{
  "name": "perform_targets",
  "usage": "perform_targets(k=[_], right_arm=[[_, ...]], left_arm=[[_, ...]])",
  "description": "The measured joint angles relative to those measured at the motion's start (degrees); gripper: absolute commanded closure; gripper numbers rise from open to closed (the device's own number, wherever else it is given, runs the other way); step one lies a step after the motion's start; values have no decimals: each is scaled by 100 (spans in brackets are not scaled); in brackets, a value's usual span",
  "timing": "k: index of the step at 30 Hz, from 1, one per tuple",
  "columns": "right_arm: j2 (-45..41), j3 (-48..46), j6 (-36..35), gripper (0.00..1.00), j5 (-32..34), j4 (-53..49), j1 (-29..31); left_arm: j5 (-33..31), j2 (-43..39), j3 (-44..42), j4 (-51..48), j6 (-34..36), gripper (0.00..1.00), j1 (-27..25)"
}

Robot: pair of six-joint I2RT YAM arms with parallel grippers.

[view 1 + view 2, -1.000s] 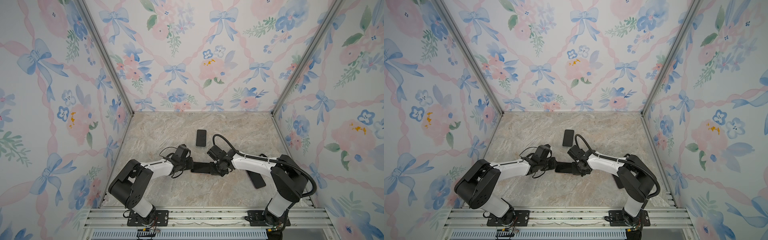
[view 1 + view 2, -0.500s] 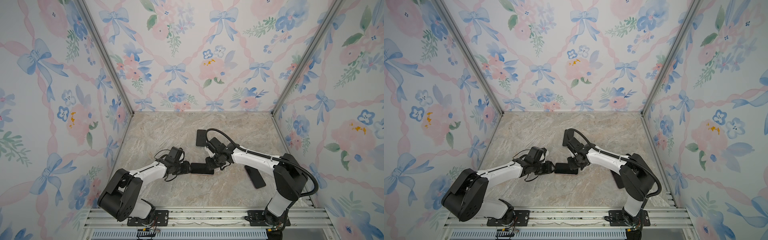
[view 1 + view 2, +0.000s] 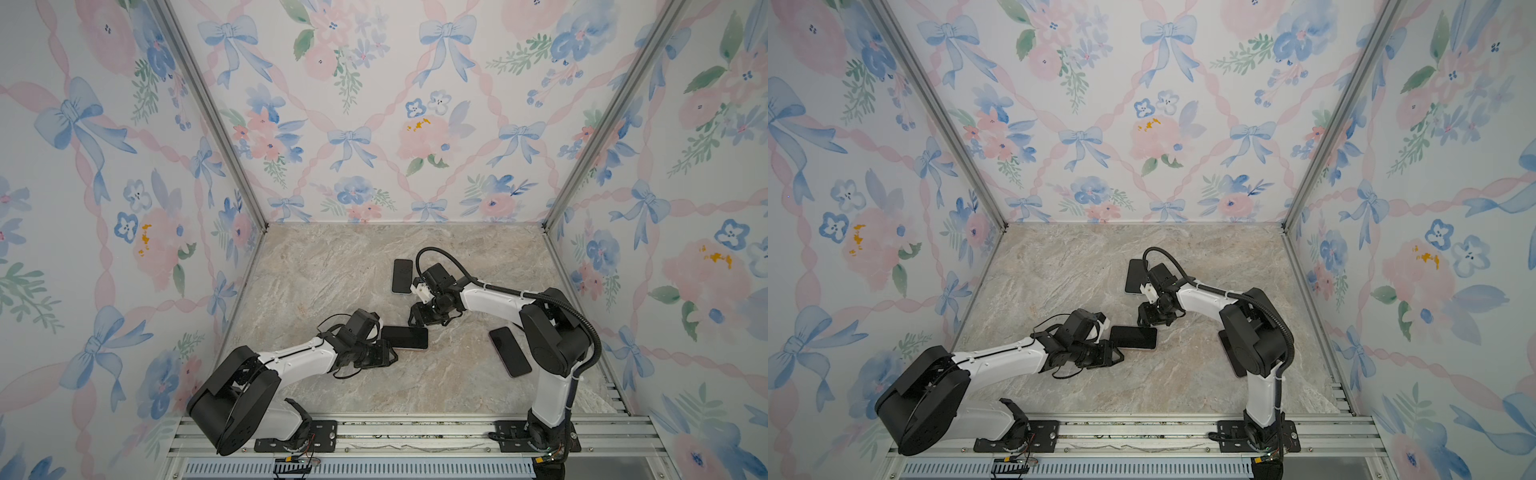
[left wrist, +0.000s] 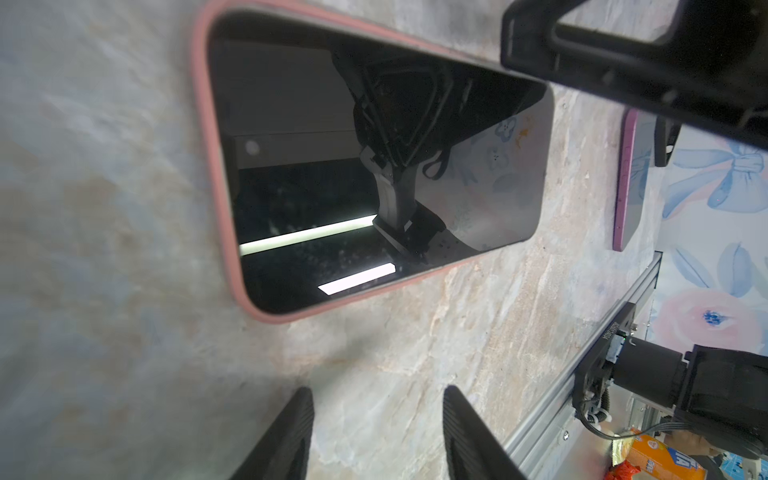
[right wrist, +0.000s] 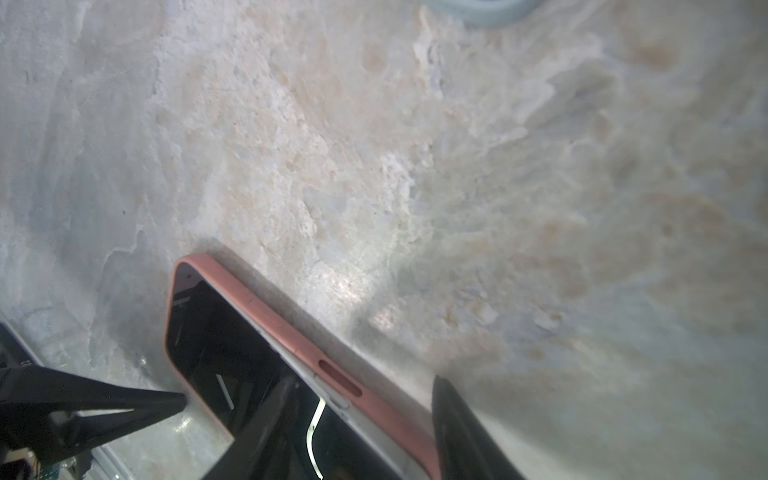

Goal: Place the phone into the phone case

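A black-screened phone (image 3: 405, 337) (image 3: 1133, 337) sits inside a pink phone case (image 4: 216, 166) and lies flat in the middle of the marble table. My left gripper (image 3: 390, 356) (image 4: 376, 415) is open just off the phone's left end, with only bare table between its fingers. Over the phone's far right corner hovers my right gripper (image 3: 417, 322) (image 5: 363, 386), also open. One of its fingers is above the screen and the other is outside the case's pink rim (image 5: 291, 332). Neither gripper grips the phone.
A second dark phone (image 3: 402, 276) lies behind the right gripper. A third phone (image 3: 510, 351) lies at the right by the right arm, its purple edge (image 4: 627, 183) showing in the left wrist view. Floral walls close three sides, and an aluminium rail (image 3: 415, 432) runs along the front.
Both grippers were shut on the cased phone's ends a second ago; both have opened and let go. The left drew back toward the front left, the right pulled back a little.
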Motion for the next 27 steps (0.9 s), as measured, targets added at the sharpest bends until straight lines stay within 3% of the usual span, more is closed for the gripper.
perform_targets(k=[10, 20, 27], right_arm=[[-188, -466, 4, 50, -302, 278, 20], [-717, -1215, 221, 57, -356, 431, 26], [-1266, -1923, 874, 57, -243, 772, 184]], left_arm=[[72, 809, 334, 745, -55, 69, -15], [212, 1287, 748, 782, -20, 73, 162], [275, 1784, 1274, 778, 83, 76, 229]])
